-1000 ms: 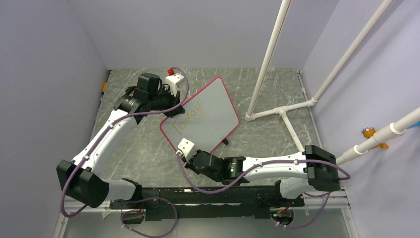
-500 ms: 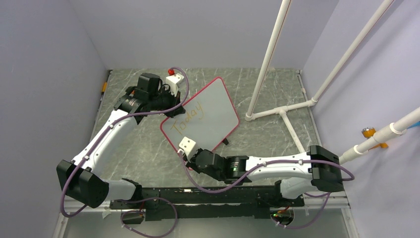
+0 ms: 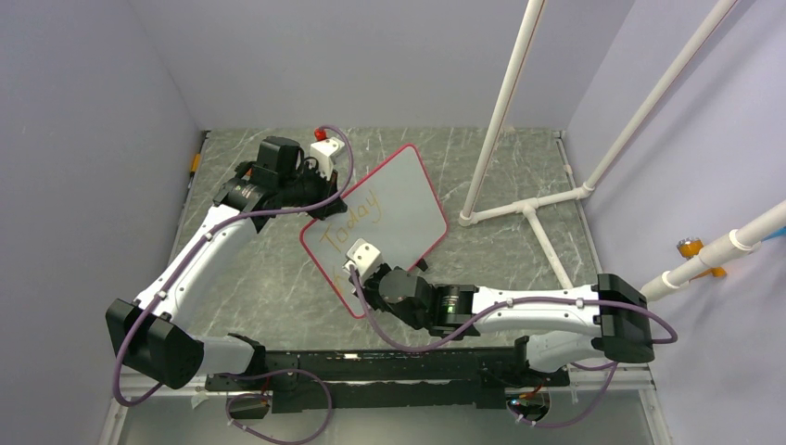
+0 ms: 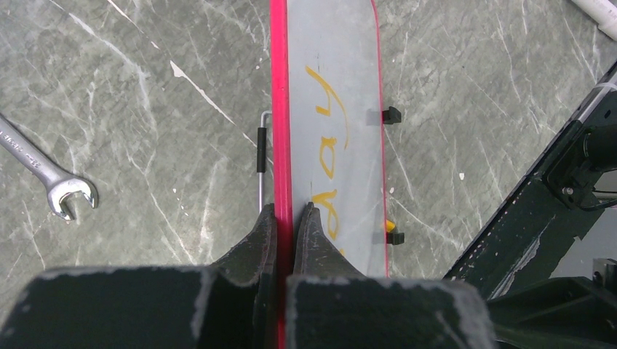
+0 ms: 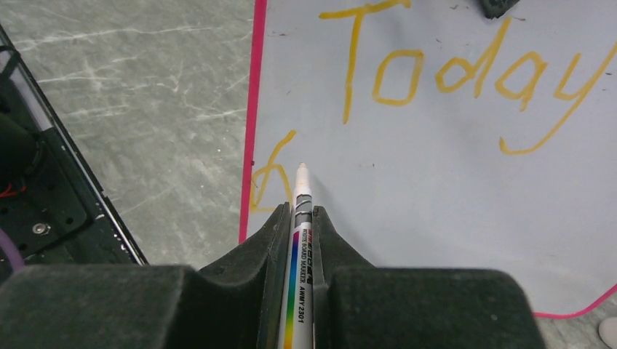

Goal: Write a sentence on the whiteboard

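Observation:
The whiteboard (image 3: 403, 204) stands tilted on the table, red-framed, with "Today" (image 3: 352, 221) in orange across its upper part. My left gripper (image 3: 332, 197) is shut on the board's red upper edge (image 4: 279, 109), one finger on each side (image 4: 285, 209). My right gripper (image 3: 357, 271) is shut on a white marker (image 5: 300, 243) with a rainbow stripe. The marker's tip (image 5: 301, 169) hovers just over the board (image 5: 436, 211) below "Today" (image 5: 451, 76), beside a fresh orange stroke (image 5: 269, 178) near the left frame. The letters "day" (image 4: 327, 145) show in the left wrist view.
A white pipe frame (image 3: 528, 209) stands on the table right of the board. A steel wrench (image 4: 51, 182) lies on the table behind the board's edge. Two black clips (image 4: 391, 115) sit on the board's far long edge. A black rail (image 3: 389, 366) runs along the near edge.
My right gripper with the marker has moved up, from the board's lower corner to over its face. The left gripper and the board have stayed still.

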